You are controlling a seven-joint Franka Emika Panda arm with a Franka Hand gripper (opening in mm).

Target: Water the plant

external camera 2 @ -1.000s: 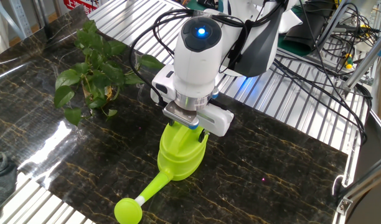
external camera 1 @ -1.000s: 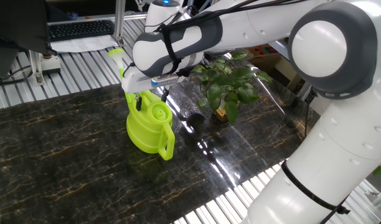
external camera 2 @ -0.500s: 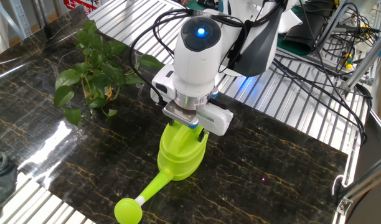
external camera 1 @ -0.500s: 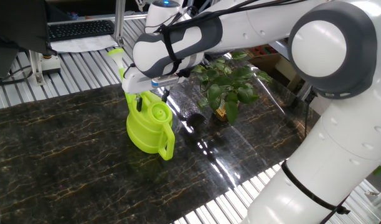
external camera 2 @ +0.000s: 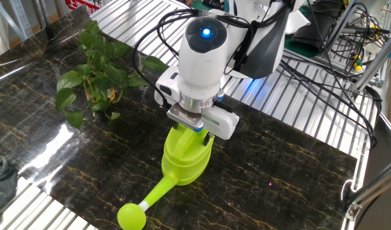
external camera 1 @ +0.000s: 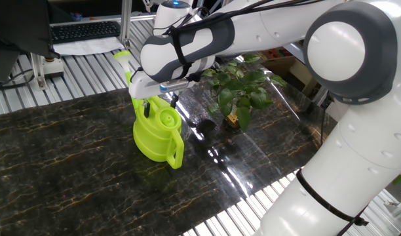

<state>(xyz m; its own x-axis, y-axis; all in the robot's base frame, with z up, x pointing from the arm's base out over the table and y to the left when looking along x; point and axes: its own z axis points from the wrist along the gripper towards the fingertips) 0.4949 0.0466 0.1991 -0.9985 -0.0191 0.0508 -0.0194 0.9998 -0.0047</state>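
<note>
- Plant [external camera 2: 93,80] on counter [external camera 2: 298,166], near the watering can [external camera 2: 186,160] but apart: thin stems, soft leaves, fragile; don't grasp it.
- Can looks light, rigid, slick plastic; take the top handle.
- Gripper [external camera 1: 158,105] at can top; fingers open.
- Spout [external camera 2: 147,201] points away from plant; plant upright.

The fingers [external camera 1: 147,107] are visible at the top of the watering can [external camera 1: 158,134].

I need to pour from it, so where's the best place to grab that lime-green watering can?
Probably the top handle of the watering can, from straight above, where the hand hangs. The can stands upright, and its spout points away from the plant.
</note>
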